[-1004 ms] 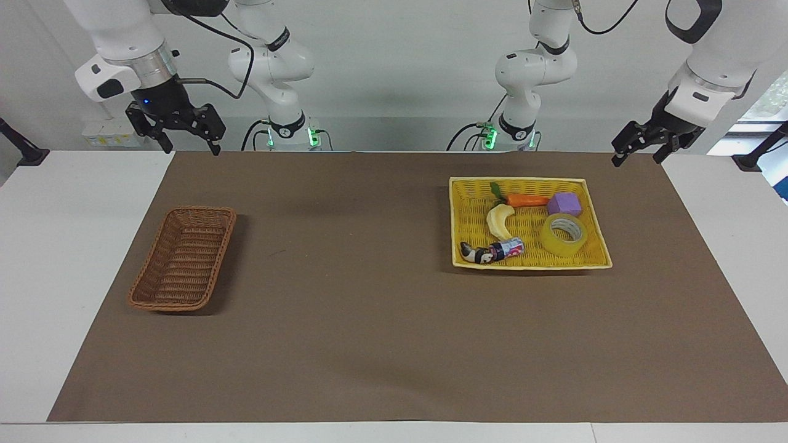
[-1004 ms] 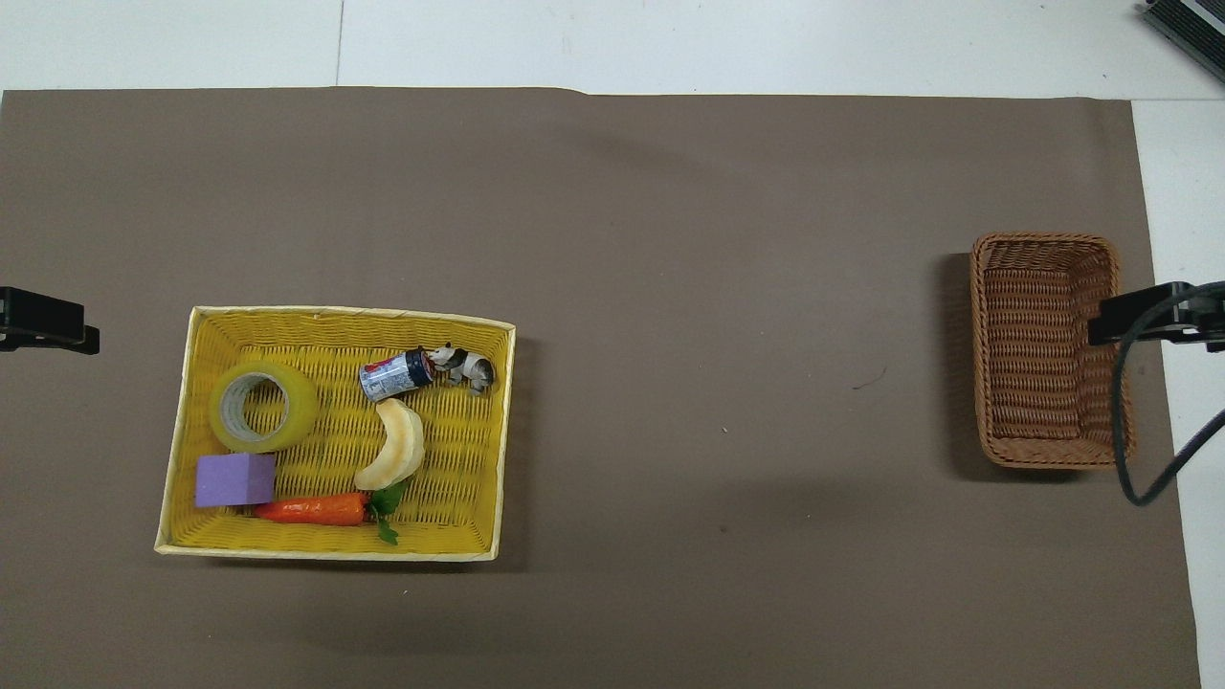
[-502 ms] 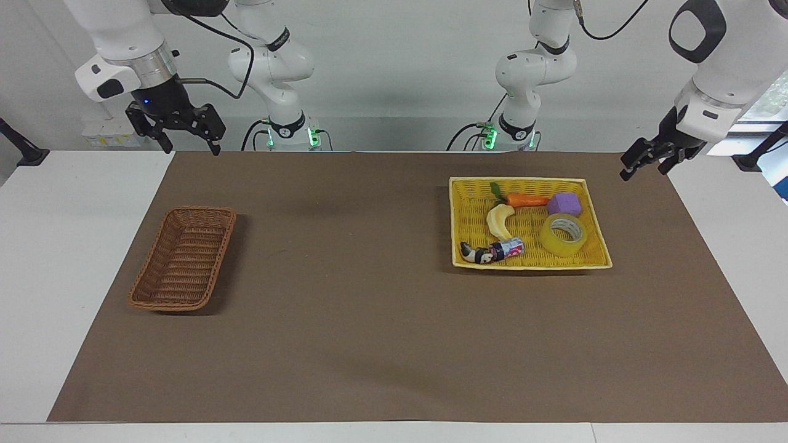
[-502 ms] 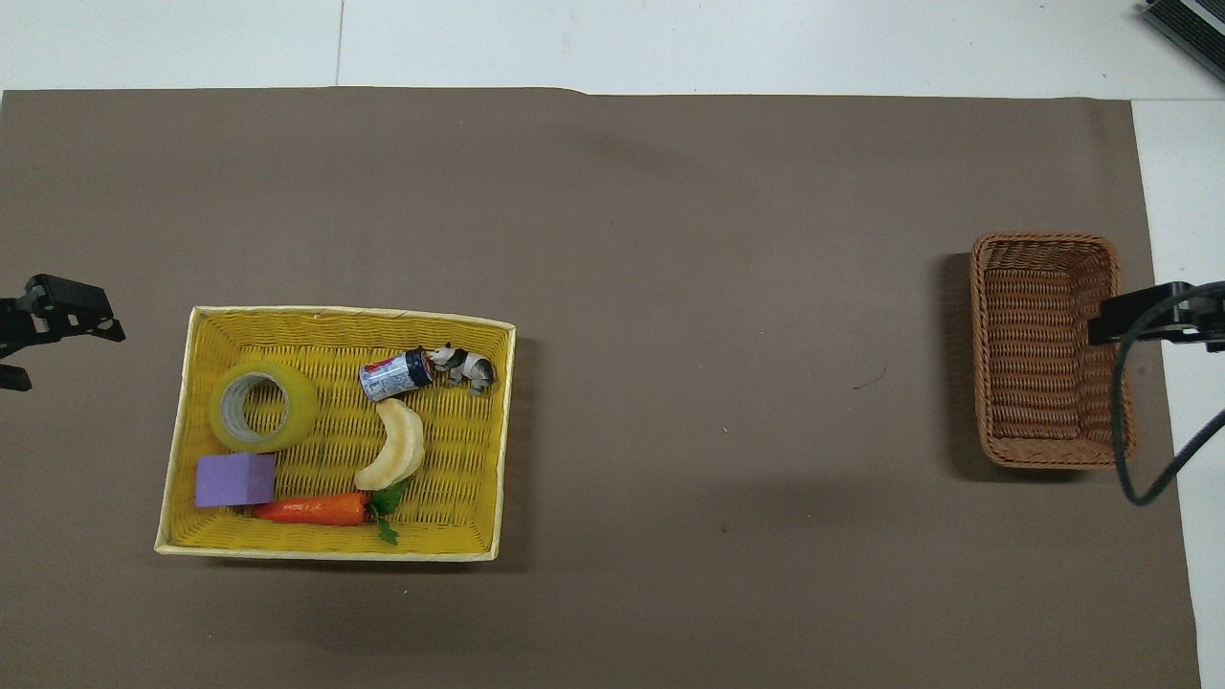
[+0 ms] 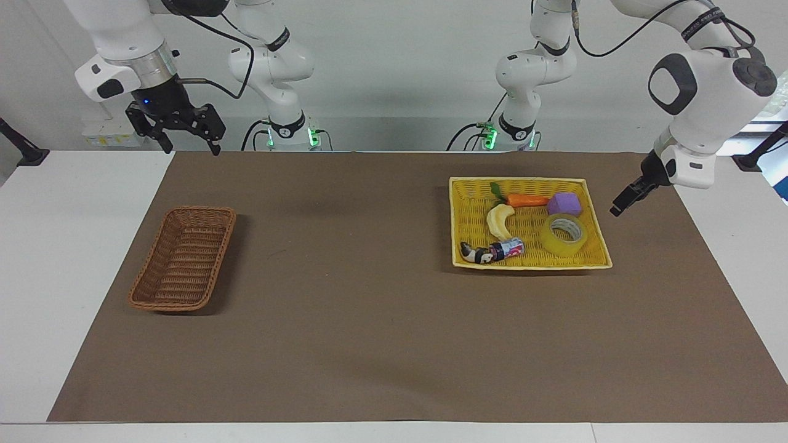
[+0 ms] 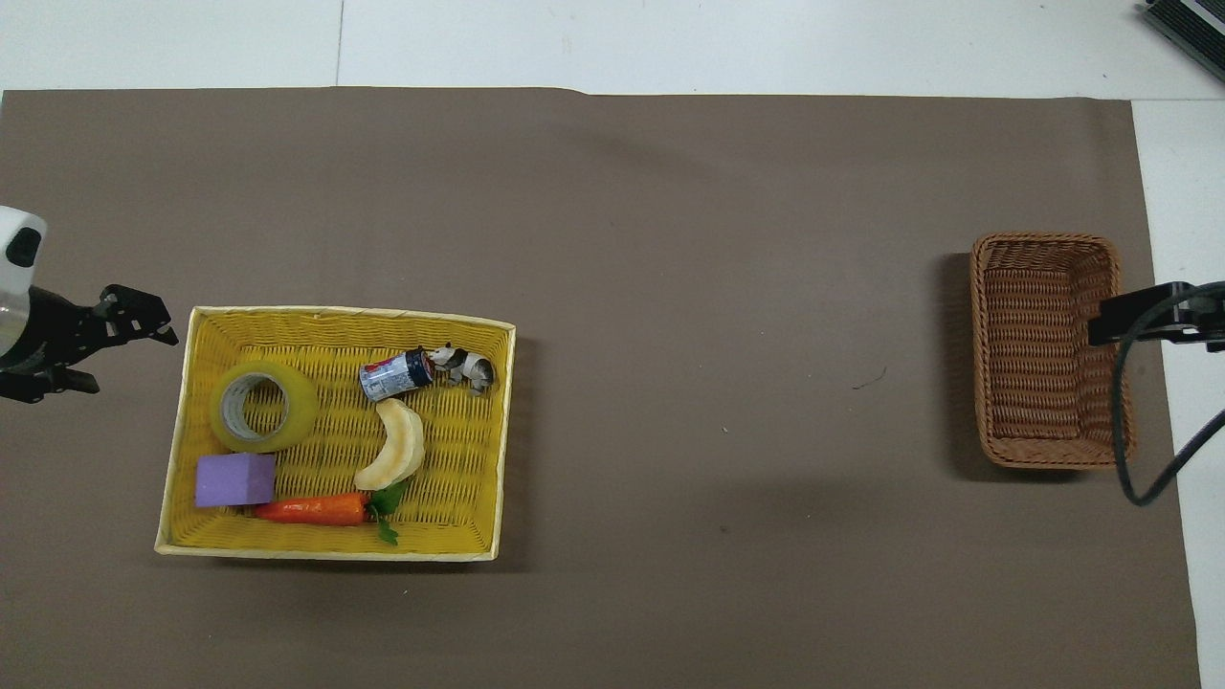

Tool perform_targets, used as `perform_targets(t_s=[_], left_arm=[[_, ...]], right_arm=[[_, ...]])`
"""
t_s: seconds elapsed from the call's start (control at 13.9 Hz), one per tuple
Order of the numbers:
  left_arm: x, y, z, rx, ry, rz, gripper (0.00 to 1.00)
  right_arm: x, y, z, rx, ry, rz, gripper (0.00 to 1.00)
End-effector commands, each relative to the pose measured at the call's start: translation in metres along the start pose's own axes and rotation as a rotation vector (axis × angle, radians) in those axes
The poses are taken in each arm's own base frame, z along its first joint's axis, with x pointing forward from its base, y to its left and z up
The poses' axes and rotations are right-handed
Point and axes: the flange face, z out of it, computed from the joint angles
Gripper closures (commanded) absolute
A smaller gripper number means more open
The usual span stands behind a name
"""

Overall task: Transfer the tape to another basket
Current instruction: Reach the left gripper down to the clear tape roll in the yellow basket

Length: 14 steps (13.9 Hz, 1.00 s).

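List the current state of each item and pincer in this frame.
Yellow translucent packing tape roll: lying flat in the tray, ungrasped.
Brown wicker basket: upright, nothing in it.
Bright yellow woven tray: holds all the small items.
Small printed can: on its side.
Left pincer: open, in the air beside the tray.
Right pincer: open, waiting.

Both arms are glossy white with rounded, bulbous joint housings. The left arm (image 5: 702,80) carries a dark grey rounded-square cap on one joint and a dark round cap on another, with a black cable looping along it at the upper right of the frame. The right arm (image 5: 123,43) has a brushed metal ring above its black wrist, a small blue light and a black cable. Green lights glow at both bases.
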Motion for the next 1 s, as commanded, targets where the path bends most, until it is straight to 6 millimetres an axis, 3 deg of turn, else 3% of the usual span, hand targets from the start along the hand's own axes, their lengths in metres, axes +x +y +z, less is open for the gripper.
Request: perform_targets(t_s=[0.0,0.43,0.65,0.79,0.93], left_arm=[[0.004,-0.003,0.029,-0.008,-0.021,-0.027,0.0],[-0.019,0.0,0.052,0.001,-0.018,-0.153,0.0],[-0.033,0.002,0.084,-0.002,-0.001,-0.135,0.0],[-0.039,0.0,0.092,-0.004,0.008,-0.132,0.0],[-0.047,0.001,0.096,0.003,0.001,-0.122,0.07]], right_arm=[[-0.007,0.001,-0.002,0.025,-0.003,-0.01,0.0],[-0.007,0.001,-0.002,0.025,-0.003,-0.01,0.0],[-0.007,0.001,-0.002,0.025,-0.002,-0.009,0.0],[-0.007,0.001,-0.002,0.025,-0.003,-0.01,0.0],[-0.007,0.001,-0.002,0.025,-0.003,-0.01,0.0]])
